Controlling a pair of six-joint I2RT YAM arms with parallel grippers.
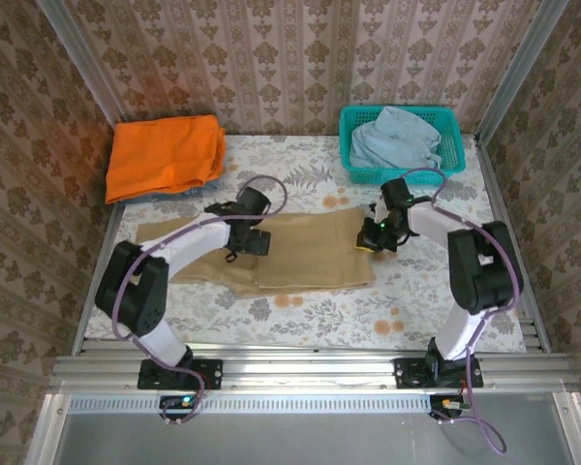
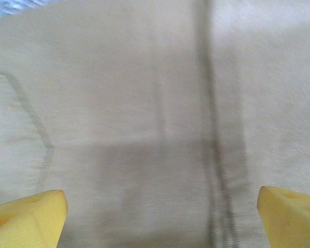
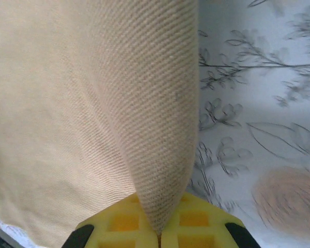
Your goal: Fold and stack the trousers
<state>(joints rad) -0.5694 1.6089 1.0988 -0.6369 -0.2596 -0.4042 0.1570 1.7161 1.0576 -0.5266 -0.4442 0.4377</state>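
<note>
From above, the left claw (image 1: 247, 242) is mostly hidden under its own dark wrist, and the stretch of the trousers (image 1: 300, 257) beneath that arm cannot be seen; the right claw (image 1: 370, 238) is a small dark knot at the cloth's right edge, its jaws too small to read from there; the left wrist view is blurred, with a seam running down the tan cloth and only the tips of two yellow fingers (image 2: 26, 219) cut off at the bottom corners, spread wide and gripping nothing; the trousers lie mid-frame on the flowered tabletop (image 1: 416, 300), partly folded over themselves; an orange garment (image 1: 165, 157) sits at upper left, and a teal basket (image 1: 449, 118) holding a pale blue garment (image 1: 395, 138) at upper right, both well apart from the trousers; the right wrist view shows what the overhead does not: yellow pads closed tight on a pinched fold of the tan cloth, bare tabletop to its right.
</note>
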